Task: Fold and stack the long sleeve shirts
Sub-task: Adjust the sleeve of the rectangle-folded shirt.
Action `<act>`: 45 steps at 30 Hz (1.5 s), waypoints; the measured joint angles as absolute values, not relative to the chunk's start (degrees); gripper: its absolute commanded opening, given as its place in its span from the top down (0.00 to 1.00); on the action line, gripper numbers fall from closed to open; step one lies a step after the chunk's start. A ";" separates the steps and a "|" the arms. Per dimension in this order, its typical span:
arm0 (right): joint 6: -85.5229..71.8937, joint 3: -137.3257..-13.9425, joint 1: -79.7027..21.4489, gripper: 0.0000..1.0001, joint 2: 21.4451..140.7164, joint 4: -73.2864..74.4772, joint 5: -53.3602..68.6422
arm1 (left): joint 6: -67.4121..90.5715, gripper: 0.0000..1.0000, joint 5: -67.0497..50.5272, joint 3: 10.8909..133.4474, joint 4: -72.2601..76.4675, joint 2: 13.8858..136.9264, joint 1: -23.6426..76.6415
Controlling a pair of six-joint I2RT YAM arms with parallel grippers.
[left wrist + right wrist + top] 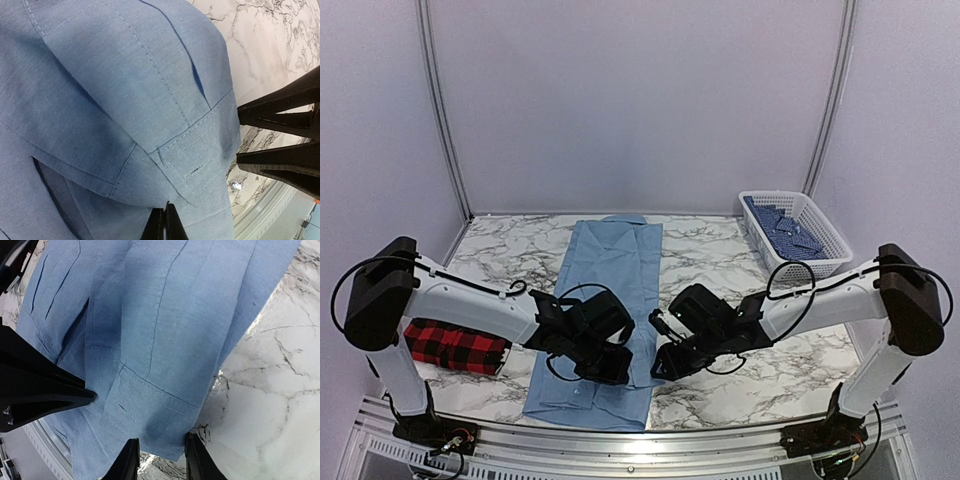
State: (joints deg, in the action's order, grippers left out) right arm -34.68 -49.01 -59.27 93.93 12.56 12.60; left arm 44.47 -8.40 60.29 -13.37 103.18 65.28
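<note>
Left tool [608, 368], right tool [665, 362] at blue shirt [615, 260]; runs near-far, collar probably far.

Table: we see a white top veined in grey like marble [720, 250], filling the lower half of the top view.
Back wall: we find a plain pale panel [640, 100] across the upper middle, with no window in it.
Side walls: we see the same pale tone at the left wall [370, 120] and the right wall [910, 120].
Poles: we note a left metal pole [442, 110] and a right metal pole [830, 100] rising at the back corners.
Rail: we see a ribbed metal rail [720, 432] along the bottom edge.
Light: we see it soft and even, with glare low on the rail.
</note>
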 measured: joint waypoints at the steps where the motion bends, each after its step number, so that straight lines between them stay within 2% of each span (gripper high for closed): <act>1: -34.74 -49.01 -59.27 0.73 93.93 12.56 12.60 | 44.36 1.00 -8.25 60.36 -13.45 103.18 65.28; 11: -34.70 -50.11 -60.16 0.74 93.93 13.85 12.58 | 44.40 1.00 -7.42 60.25 -16.14 99.55 65.32; 22: -34.76 -51.22 -60.27 0.67 93.58 16.60 11.49 | 44.93 1.00 -9.06 54.61 -17.74 94.41 65.32; 42: -34.81 -54.52 -60.53 0.67 92.64 17.82 8.82 | 46.06 1.00 -12.27 49.67 -18.76 89.97 65.30; 44: -34.92 -54.59 -60.53 0.67 92.66 17.82 8.16 | 46.06 0.91 -12.56 49.65 -18.76 89.97 65.30; 45: -34.94 -54.70 -60.53 0.67 92.66 17.82 7.68 | 46.22 0.81 -12.62 49.65 -18.76 89.97 65.32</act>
State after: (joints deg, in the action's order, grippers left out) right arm -34.94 -54.70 -60.53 92.66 17.82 7.68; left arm 46.22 -12.62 49.65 -18.76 89.97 65.32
